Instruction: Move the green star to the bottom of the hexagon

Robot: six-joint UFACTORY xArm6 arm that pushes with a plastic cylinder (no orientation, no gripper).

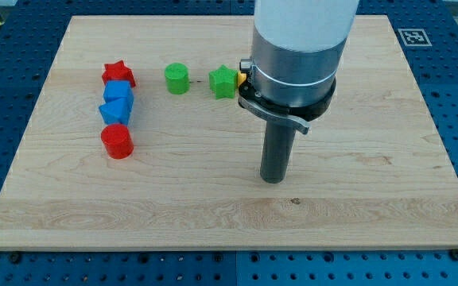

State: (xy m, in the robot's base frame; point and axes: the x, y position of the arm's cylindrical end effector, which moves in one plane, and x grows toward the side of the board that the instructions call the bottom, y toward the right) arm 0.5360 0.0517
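The green star (223,82) lies on the wooden board (173,191) near the top middle. A yellow block (241,79) touches its right side and is mostly hidden behind the arm, so its shape cannot be told. My tip (273,178) rests on the board well below and to the right of the green star, apart from every block. A green cylinder (176,78) stands to the left of the star. No hexagon can be made out clearly.
At the left stands a column: a red star (118,75) on top, a blue cube (120,92), another blue block (115,110) and a red cylinder (118,141) at the bottom. The arm's wide body (293,56) hides the top middle.
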